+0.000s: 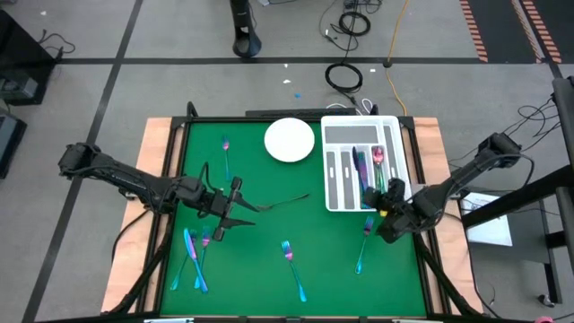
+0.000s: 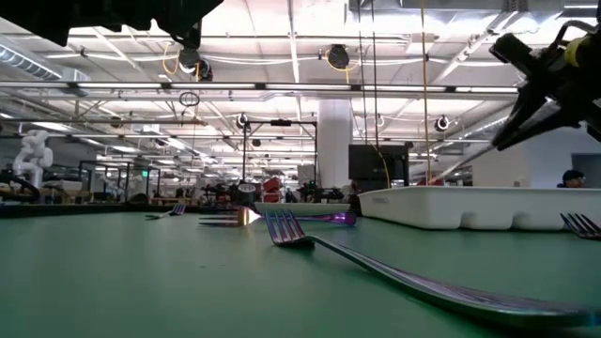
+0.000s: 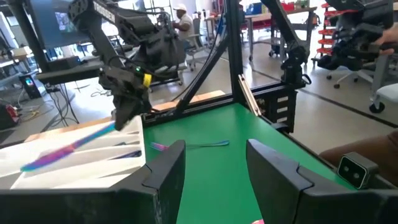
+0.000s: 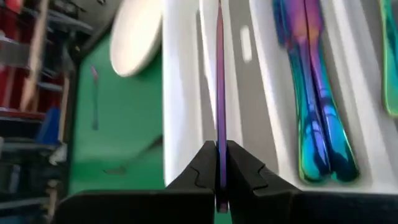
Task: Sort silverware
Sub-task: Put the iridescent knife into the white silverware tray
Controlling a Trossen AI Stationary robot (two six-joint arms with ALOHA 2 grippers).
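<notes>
A slim utensil is held clamped in the shut right gripper over the white tray, best lowered level into one slot; the left gripper, fingers parted and empty, waits well apart from the tray.

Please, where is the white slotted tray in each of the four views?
High view: white slotted tray on the mat's upper right.
Low view: at the right, far side.
Left wrist view: beneath the other arm.
Right wrist view: just beyond the fingers.
Shared landmark: right gripper, shut on a piece of silverware at the tray.
</notes>
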